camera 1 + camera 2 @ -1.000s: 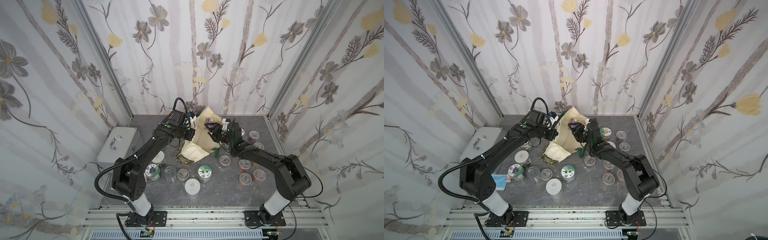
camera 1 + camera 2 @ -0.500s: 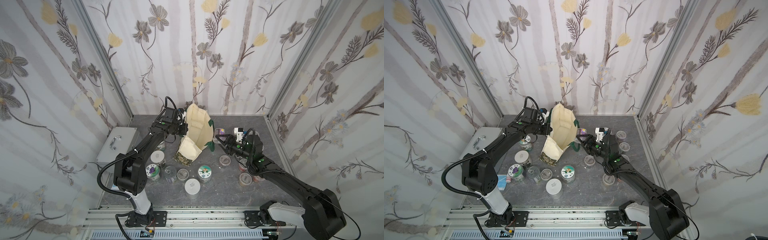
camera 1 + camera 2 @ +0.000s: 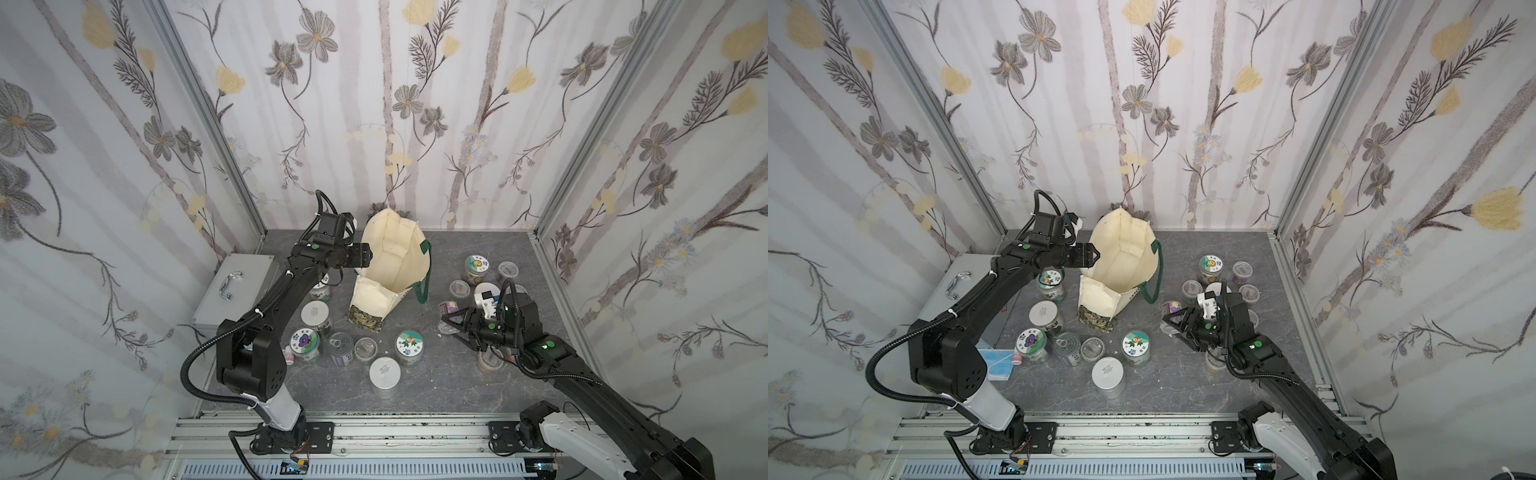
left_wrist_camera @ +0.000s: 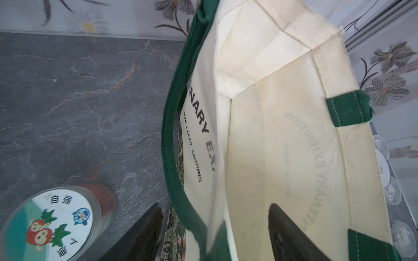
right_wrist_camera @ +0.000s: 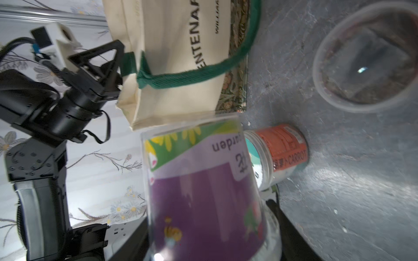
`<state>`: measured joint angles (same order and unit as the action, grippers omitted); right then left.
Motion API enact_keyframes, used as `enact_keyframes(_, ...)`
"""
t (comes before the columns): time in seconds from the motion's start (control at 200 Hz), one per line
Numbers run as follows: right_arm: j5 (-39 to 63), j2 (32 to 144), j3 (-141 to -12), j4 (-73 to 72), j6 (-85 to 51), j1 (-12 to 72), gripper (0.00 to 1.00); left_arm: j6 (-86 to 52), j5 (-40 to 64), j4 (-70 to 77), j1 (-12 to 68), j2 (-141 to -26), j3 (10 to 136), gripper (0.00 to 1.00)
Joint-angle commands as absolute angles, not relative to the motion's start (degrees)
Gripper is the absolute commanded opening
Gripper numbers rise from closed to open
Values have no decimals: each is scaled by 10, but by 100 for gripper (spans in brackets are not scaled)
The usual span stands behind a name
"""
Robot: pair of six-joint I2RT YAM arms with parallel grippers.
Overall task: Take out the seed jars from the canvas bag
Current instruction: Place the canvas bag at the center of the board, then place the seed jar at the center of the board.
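Two pincers, both mine. Item, left pincer (image 4: pixel 214 210): jaws wide apart, astride the left wall of the bag (image 3: pixel 390 266), one finger inside and one outside, gripping nothing. Item, right pincer (image 3: pixel 451 322): closed on a purple-labelled jar (image 5: pixel 203 192), held to the right of the bag and apart from it. Item, bag: upright, mouth open, rear middle of the table (image 3: pixel 436 386). Item, other jars (image 3: pixel 316 316): standing left of and in front of the bag; more jars (image 3: pixel 476 266) to its right. Item, metal case (image 3: pixel 232 291): at the table's left edge.
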<state>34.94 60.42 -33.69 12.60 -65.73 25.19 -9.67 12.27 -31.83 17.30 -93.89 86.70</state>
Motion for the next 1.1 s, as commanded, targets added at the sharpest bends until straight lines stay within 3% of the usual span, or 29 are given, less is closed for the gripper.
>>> enact_keyframes(0.0, 372, 591, -328, 233, -620, 252, 50, -108, 74, -357, 162, -927, 879, 81)
enact_keyframes(0.49, 394, 623, -303, 339, -570, 255, 51, -113, 70, -349, 152, -847, 814, 89)
enact_keyframes(1.094, 413, 857, -423, 591, -346, 260, 55, -113, 87, -346, 152, -800, 794, 93)
